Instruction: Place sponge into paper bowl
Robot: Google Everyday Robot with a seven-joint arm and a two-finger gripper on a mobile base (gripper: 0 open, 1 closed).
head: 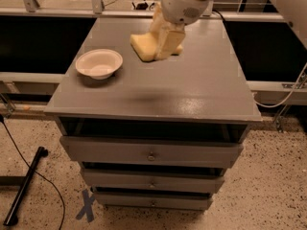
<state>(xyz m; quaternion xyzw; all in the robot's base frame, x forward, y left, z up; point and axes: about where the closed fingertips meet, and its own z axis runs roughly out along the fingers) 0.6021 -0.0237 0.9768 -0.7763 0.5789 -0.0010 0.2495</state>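
Upper centre, our gripper (165,44) pinching the sponge (142,46), seemingly off the grey cabinet top (192,85), paper bowl (98,63) apart at left, drawers (151,152) below

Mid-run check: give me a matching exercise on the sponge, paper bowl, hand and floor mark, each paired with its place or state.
1 sponge
2 paper bowl
3 hand
4 blue X mark

A on the floor, bottom left
B empty, resting on the tabletop, left side
C pale yellow, held off the surface
D above the tabletop's far half, shut on the sponge

Pairs: 1-C, 2-B, 3-D, 4-A.
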